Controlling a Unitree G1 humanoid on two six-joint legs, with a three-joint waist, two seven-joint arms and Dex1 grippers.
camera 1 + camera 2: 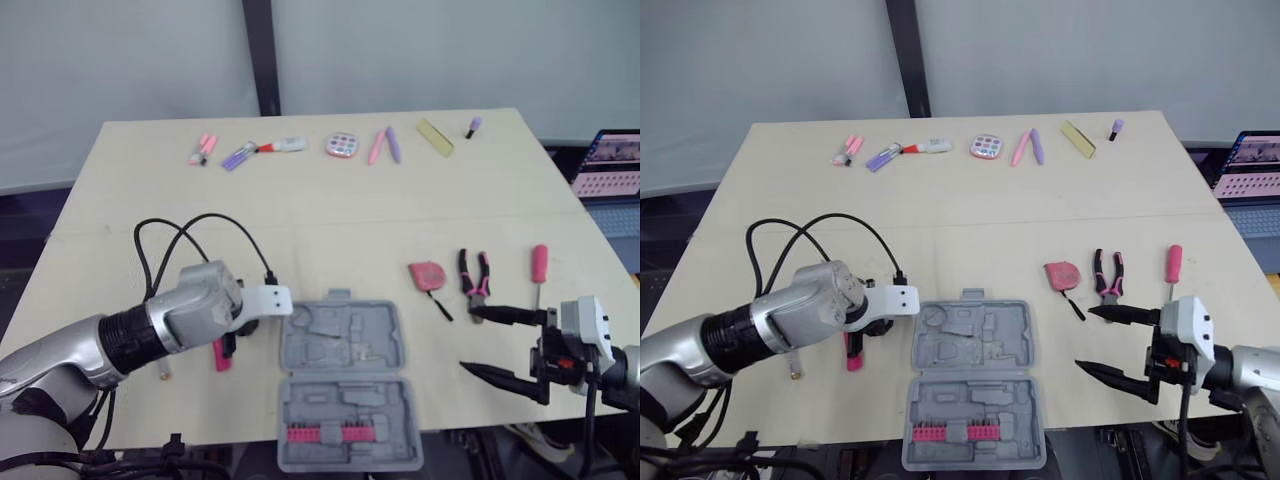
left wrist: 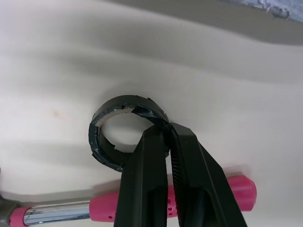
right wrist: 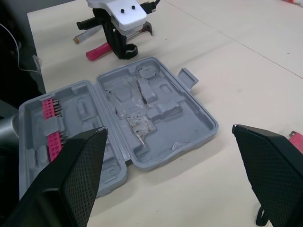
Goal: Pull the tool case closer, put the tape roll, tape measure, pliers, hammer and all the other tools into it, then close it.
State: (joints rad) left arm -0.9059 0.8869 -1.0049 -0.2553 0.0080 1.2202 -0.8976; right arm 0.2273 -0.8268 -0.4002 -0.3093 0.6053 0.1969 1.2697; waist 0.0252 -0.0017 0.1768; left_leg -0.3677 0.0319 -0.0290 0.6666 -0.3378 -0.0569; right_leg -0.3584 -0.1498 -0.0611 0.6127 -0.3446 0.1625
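**Head view.** An open grey tool case (image 1: 338,345) lay flat on a pale wooden table (image 1: 320,200), close to the near edge. The half of the case nearer the robot held a strip of pink bits (image 1: 320,432). The farther half showed moulded recesses.

Just left of the case, the left end effector (image 1: 229,346) pointed down at the table. It was beside the pink grip of the hammer (image 1: 220,357).

To the right of the case lay a pink tape measure (image 1: 427,275). Next came the pink-and-black pliers (image 1: 473,278), and farthest from the case a pink-handled screwdriver (image 1: 539,265).

The right end effector (image 1: 505,347) hovered right of the case, near the pliers. Its two black fingers were spread wide with nothing between them.

Well beyond the case, along the far edge of the table, sat a row of small pink and purple items (image 1: 385,145).

**Left wrist view.** The left end effector's fingers (image 2: 147,189) were drawn narrow, pinching the wall of a black tape roll (image 2: 100,142) that sat on the table. The hammer's pink grip and chrome shaft lay just beside the roll, passing under the fingers.

**Right wrist view.** The case lay open between the right end effector's wide-set fingers, with a small latch tab on the edge of its moulded half. Beyond the case, the left end effector stood tip-down on the table with the tape roll at its tips. The hammer lay just behind it.
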